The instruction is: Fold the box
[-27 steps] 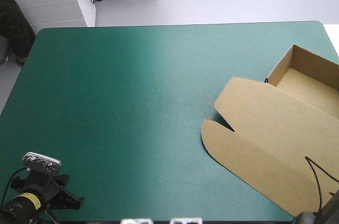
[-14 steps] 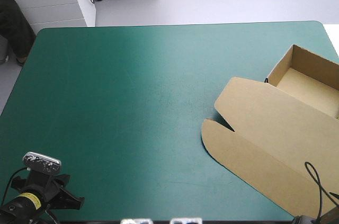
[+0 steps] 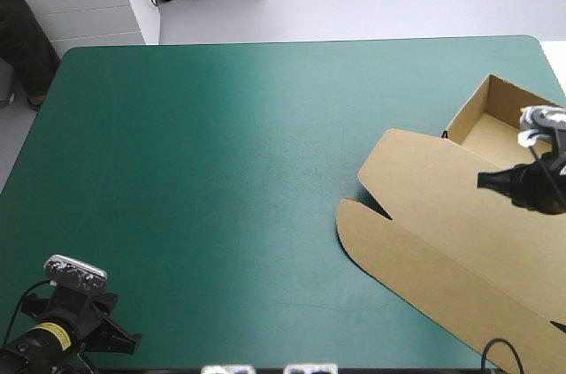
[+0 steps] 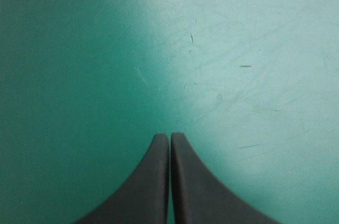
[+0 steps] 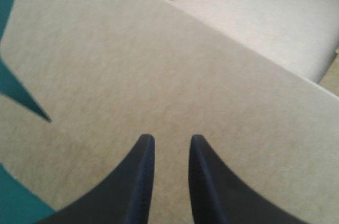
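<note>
The right gripper [image 3: 485, 181] has just swung over the lid [image 3: 433, 202] of the box [image 3: 508, 140], jaws narrowly apart; the left gripper [image 4: 169, 137] has its jaws together.

The teal-green cover [image 3: 221, 171] lies bare across the left, the middle and the far side, open to pass from the near edge to the far. On the right the brown box [image 3: 442, 206] takes the ground: its flat lid [image 3: 416, 255] is low, but the raised tray walls [image 3: 522, 100] at the far right stand in the way, with the right gripper [image 3: 485, 181] hanging over the lid beside them. The left gripper [image 3: 133, 339] occupies the near left corner.
</note>
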Motion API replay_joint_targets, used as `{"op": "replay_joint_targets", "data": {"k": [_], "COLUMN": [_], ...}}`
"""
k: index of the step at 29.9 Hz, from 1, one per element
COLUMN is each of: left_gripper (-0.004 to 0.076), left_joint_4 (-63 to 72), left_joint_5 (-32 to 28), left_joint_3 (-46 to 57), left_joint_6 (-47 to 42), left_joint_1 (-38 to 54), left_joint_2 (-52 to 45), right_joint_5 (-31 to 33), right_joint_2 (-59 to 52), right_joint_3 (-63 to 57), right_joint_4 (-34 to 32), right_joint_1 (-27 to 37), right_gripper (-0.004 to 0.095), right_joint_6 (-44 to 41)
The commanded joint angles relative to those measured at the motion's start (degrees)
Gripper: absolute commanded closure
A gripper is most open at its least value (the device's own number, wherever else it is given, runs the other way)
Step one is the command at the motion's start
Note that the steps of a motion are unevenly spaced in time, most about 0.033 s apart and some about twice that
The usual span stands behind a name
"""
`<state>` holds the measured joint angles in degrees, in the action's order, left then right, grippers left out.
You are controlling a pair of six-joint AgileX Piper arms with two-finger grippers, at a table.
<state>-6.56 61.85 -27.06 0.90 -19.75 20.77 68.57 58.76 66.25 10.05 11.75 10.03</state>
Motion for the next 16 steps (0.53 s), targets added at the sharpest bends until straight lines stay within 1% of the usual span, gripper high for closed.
{"op": "replay_joint_targets", "data": {"k": [1, 5, 7, 10, 16], "left_gripper": [0.0731, 0.0731, 0.0731, 0.0731, 0.0731], "left_joint_4": [-0.3, -0.3, -0.3, -0.3, -0.3], "left_joint_5": [-2.4, -2.4, -2.4, -2.4, -2.4], "left_joint_3": [-1.4, -1.4, -1.4, -1.4, -1.4], "left_joint_6": [-0.1, -0.1, -0.1, -0.1, -0.1], "left_joint_1": [-0.4, -0.4, -0.4, -0.4, -0.4], "left_joint_2": [0.5, 0.5, 0.5, 0.5, 0.5], "right_joint_5": [-3.7, -4.9, -5.3, -6.2, -11.5], "right_joint_2": [-8.4, -15.6, -18.6, -23.1, -32.2], "right_joint_3": [-3.6, -9.5, -12.7, -17.0, -26.6], "right_joint_4": [0.5, 0.8, 0.8, 1.0, 4.4], "right_joint_1": [-5.7, -10.1, -11.2, -11.7, -11.7], "right_gripper": [0.0744, 0.0747, 0.0747, 0.0747, 0.0747], "right_joint_6": [1.2, 2.6, 3.9, 5.1, 6.5]}}
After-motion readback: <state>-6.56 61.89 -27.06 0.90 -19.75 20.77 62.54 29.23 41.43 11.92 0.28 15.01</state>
